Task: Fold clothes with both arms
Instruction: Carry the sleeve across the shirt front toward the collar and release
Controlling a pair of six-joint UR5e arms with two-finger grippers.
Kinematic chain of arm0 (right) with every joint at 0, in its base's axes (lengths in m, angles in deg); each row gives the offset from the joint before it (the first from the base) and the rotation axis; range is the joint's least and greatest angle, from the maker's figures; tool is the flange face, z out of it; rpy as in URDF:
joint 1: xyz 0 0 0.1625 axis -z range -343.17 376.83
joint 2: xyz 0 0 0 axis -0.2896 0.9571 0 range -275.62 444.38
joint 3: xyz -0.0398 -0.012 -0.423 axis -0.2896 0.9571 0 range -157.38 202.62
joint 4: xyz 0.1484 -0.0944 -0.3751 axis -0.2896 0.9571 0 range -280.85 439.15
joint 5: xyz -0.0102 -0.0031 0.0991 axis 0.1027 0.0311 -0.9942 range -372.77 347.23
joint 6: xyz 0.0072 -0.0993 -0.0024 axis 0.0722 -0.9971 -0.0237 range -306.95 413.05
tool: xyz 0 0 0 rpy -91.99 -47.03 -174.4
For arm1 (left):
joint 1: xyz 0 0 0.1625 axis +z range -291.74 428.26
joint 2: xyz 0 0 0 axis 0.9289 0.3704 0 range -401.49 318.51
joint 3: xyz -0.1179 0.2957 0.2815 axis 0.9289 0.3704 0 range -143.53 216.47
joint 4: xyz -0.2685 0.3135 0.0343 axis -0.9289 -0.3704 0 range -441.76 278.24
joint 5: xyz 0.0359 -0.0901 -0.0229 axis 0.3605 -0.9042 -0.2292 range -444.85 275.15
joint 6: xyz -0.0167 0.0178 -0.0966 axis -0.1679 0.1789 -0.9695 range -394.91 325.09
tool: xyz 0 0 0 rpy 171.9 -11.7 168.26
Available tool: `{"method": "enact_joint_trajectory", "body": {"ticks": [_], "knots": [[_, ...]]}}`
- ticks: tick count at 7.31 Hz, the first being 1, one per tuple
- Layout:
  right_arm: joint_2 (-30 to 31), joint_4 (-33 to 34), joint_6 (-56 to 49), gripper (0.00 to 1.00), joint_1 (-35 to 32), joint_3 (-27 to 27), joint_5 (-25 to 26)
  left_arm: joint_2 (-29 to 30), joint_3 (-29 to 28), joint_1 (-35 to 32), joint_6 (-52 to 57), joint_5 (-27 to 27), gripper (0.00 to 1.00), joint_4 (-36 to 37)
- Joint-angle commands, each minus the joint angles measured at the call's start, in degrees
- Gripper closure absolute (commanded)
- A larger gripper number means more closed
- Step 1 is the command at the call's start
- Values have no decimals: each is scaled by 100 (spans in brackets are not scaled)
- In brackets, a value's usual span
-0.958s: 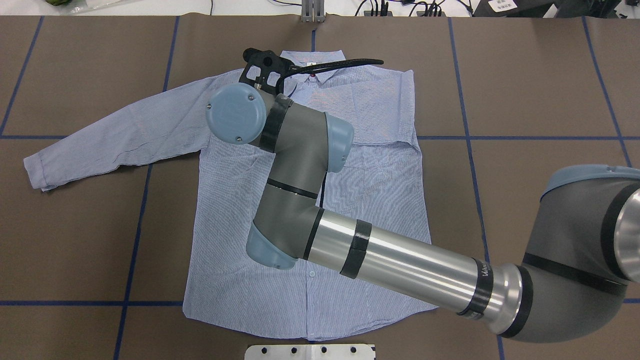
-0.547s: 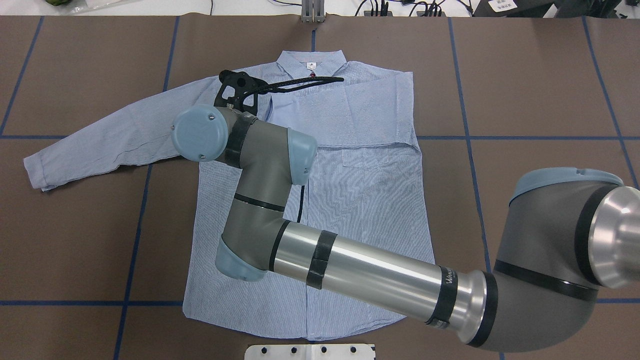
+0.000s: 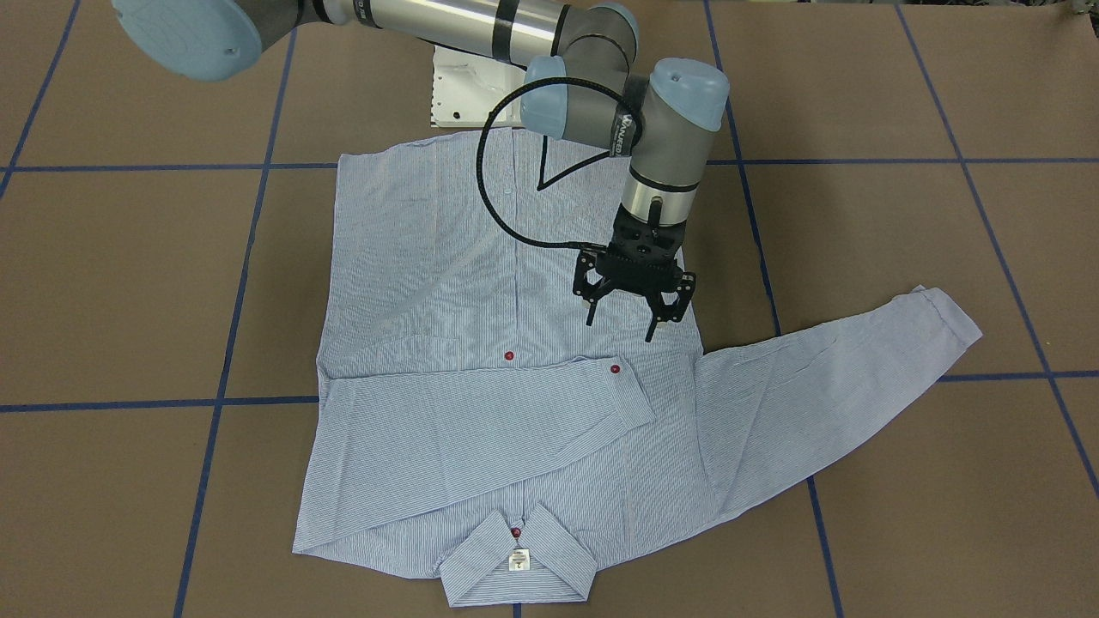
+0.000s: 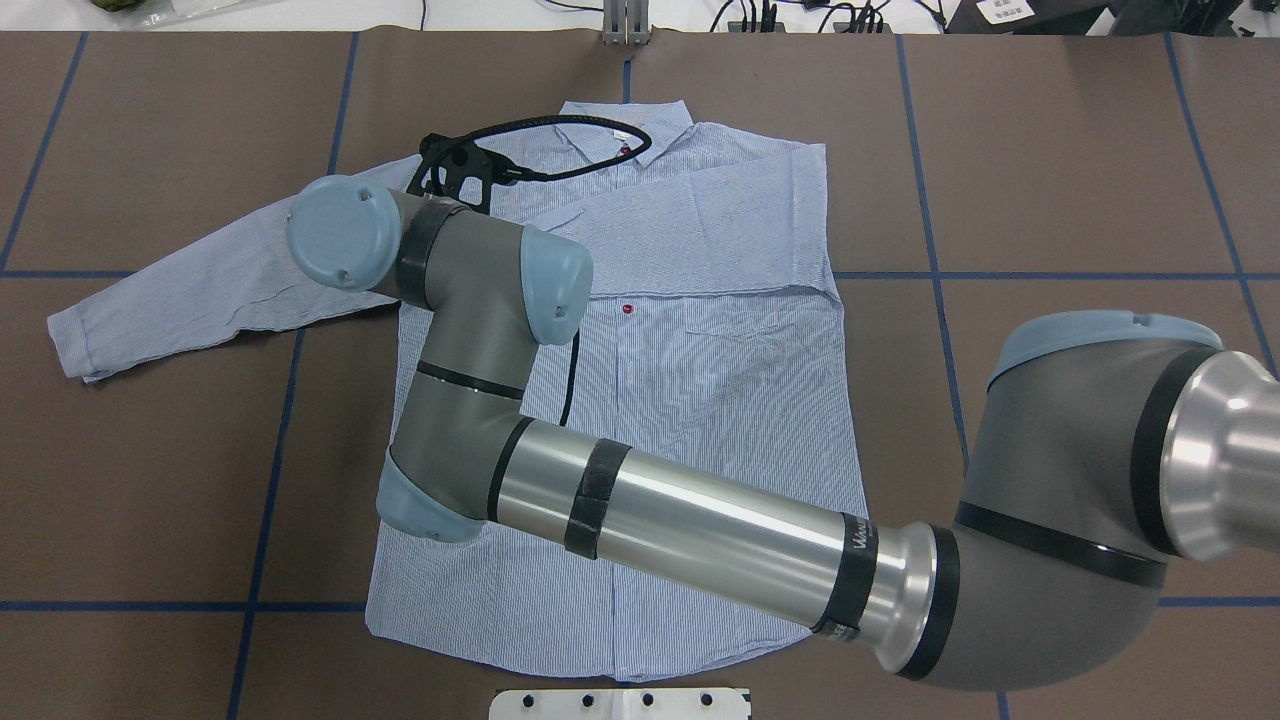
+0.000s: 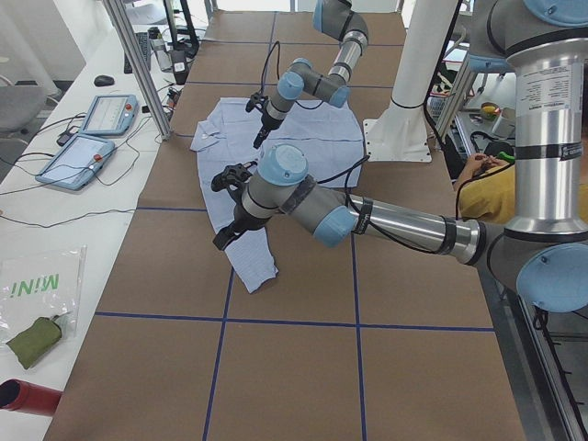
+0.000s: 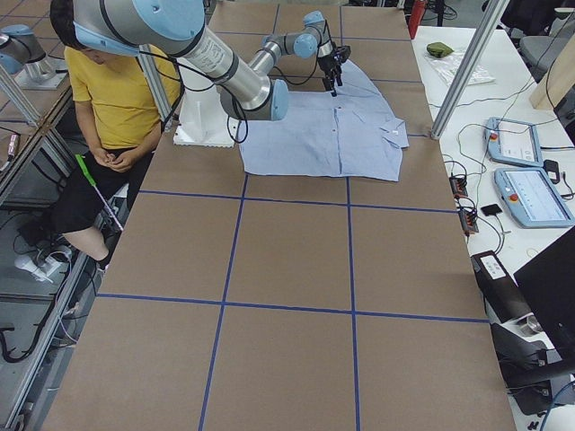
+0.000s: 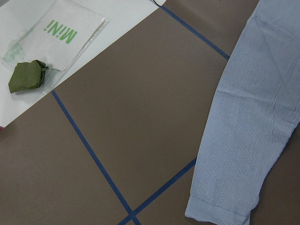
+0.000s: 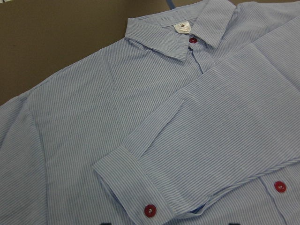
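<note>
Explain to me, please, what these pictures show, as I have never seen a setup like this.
These show two robot arms at a brown table, each ending in a two-finger gripper. One camera looks down from behind the robot, one faces it across the table, two watch from the table's ends, and one rides on each wrist. A striped blue shirt lies flat, buttons up: one sleeve is folded across the chest, the other sleeve stretches out sideways. The right arm reaches over the shirt; the right gripper hangs open over the cloth, holding nothing. The left arm shows only in one side view; whether the left gripper is open I cannot tell.
</note>
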Motion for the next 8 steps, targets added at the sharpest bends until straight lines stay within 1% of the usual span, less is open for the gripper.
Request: {"method": "enact_joint_trajectory", "body": {"ticks": [1, 2, 3, 4, 5, 6, 7, 8], "knots": [[24, 559, -89, 0, -681, -212, -768, 66, 26, 7, -12, 0, 0, -76], [356, 560, -508, 0, -1120, -535, -1329, 49, 9, 33, -12, -9, 0, -381], [1029, 560, -947, 0, -1368, -1331, -1404, -4, -52, 233, -30, -122, 0, -506], [1697, 534, -1456, 0, -1597, -2156, -1466, -4, -175, 583, -300, -132, 0, -586], [2191, 534, -1844, 0, -1930, -2748, -1815, -31, -324, 839, -1059, -62, 0, -961], [2744, 534, -2439, 0, -2351, -3284, -2175, -170, -656, 955, -1563, -44, 0, -1730], [3446, 403, -3289, 0, -2659, -3838, -2352, -337, -1077, 1121, -2090, 52, 0, -2739], [4131, 323, -3968, 0, -3054, -4339, -2711, -504, -1455, 1540, -3148, 287, 0, -3923]]}}
